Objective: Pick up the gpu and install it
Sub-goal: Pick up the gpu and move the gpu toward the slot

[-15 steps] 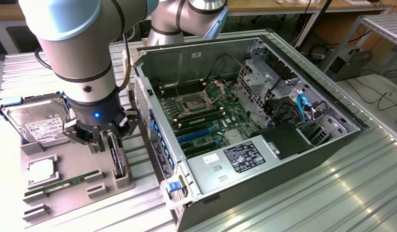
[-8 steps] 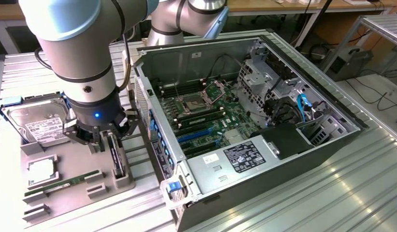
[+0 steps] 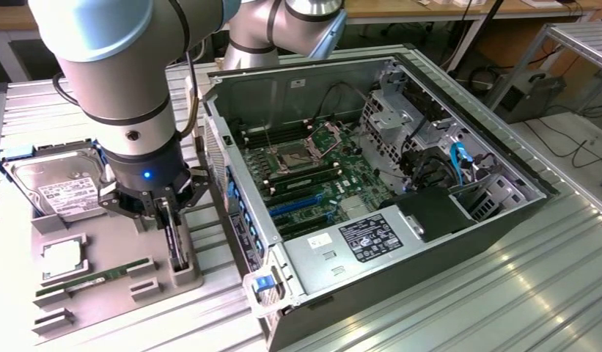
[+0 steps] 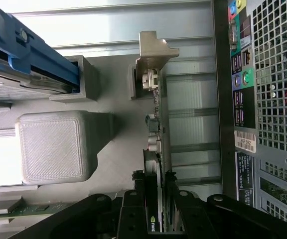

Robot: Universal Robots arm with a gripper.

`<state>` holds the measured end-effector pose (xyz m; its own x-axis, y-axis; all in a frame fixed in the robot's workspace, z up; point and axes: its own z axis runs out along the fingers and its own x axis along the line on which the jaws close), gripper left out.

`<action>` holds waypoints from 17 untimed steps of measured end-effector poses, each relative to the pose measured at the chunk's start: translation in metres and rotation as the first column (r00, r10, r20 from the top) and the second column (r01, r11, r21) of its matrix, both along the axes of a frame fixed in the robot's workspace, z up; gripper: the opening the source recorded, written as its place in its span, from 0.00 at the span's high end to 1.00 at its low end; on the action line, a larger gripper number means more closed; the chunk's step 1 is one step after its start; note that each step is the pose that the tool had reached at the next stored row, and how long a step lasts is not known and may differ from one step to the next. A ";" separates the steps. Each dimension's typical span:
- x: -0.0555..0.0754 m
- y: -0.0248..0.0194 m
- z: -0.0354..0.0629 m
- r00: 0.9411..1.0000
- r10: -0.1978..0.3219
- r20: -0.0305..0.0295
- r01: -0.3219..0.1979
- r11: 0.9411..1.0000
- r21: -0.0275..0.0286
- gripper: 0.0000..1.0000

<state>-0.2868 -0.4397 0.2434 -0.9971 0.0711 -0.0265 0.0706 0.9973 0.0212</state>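
The gripper's (image 3: 168,210) fingers (image 4: 132,205) grasp the gpu (image 3: 177,248), upright in a gray holder (image 3: 113,243). The open computer case (image 3: 399,293) sits at its three o'clock.

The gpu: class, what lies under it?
A grey slotted holder on the parts tray supports the gpu, which stands on edge. Its bottom edge, sunk in the slot, is covered.

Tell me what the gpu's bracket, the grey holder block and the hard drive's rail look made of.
Bracket of the gpu: likely bare sheet metal, dull silvery, bent at the edge. Grey holder block: probably 3D-printed plastic, matte, fine layer lines. Hard drive rail: seemingly moulded plastic, smooth blue.
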 end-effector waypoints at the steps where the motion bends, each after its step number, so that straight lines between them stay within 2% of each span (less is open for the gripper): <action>1: 0.000 0.0000 0.0000 1.000 0.001 0.000 -0.001 1.000 0.000 0.73; 17: 0.000 0.0000 0.0000 1.000 0.006 0.000 -0.006 1.000 0.000 0.73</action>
<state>-0.2868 -0.4397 0.2434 -0.9975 0.0654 -0.0264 0.0648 0.9977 0.0212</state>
